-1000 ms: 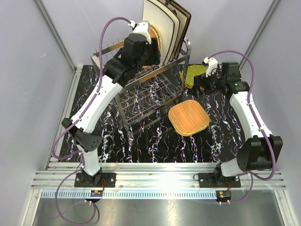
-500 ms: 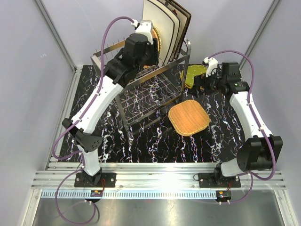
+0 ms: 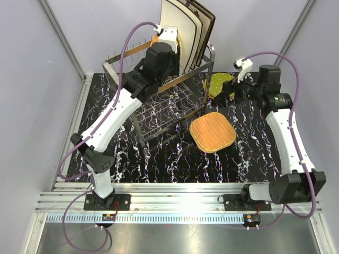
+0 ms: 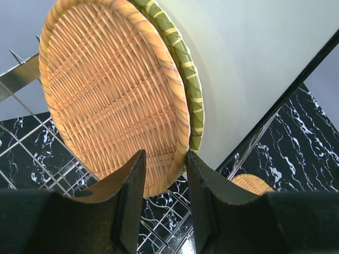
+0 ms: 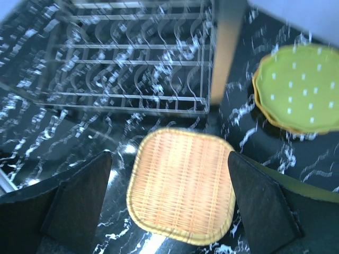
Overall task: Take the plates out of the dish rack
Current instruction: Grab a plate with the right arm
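Left gripper [image 4: 165,174] is up at the rack [image 3: 175,100], 12 o'clock on the table [image 3: 159,159]. Its jaws are narrow, one finger each side of the upright wicker plate's [image 4: 111,90] lower rim, not clamped. Right gripper [image 5: 169,154] hangs wide and empty over the flat wicker plate [image 5: 183,196], with the dotted plates [image 5: 299,87] at that plate's 1 o'clock.

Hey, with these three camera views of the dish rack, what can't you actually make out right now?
Top view: the left arm's wrist covers the left gripper and most of the racked wicker plate.
Left wrist view: fingers straddle its rim; contact unclear.
Top view: cream plates in the dish rack stand overlapped; count unclear.
Right wrist view: blurred; only a sliver shows beneath the green dotted plate.
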